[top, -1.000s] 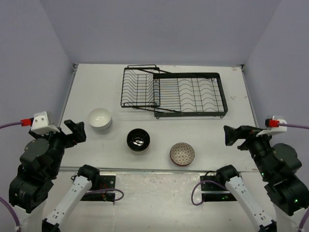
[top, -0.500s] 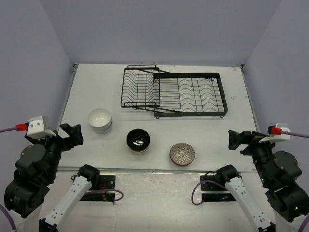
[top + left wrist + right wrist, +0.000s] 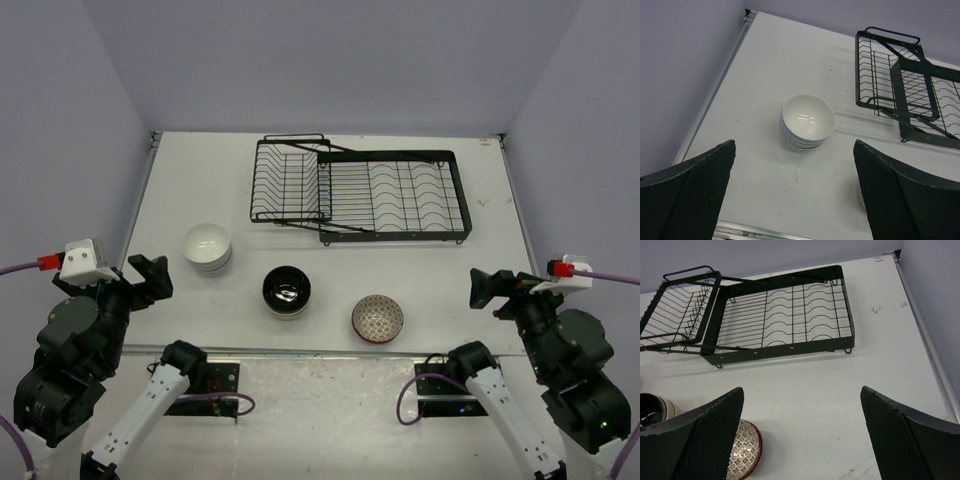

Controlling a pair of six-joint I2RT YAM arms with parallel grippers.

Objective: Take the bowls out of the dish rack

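Black wire forms the dish rack, which lies on the far part of the tabletop, well ahead of both pairs of fingers. Its smaller raised basket is on the side of the left fingers. The longer section with curved tines is on the side of the right fingers.

The bowls stand on the tabletop outside the rack, in a loose row between the rack and the arms. The stack of white bowls is nearest to the left fingers, just ahead of them and a little inward. In the left wrist view it sits between the two of them, apart from both. The bowl with the black inside is in the middle, well apart from either pair. The net-patterned bowl, reddish outside, is on the right fingers' side. In the right wrist view one finger partly hides it.

Both pairs of fingers are spread wide and hold nothing. The left fingers hang at the left edge of the tabletop, near its metal rail. The right fingers hang above the tabletop, inside its right edge. Grey-violet walls rise close along both side edges. A broad strip of bare tabletop lies between the right fingers and the rack, and there are gaps between the bowls.
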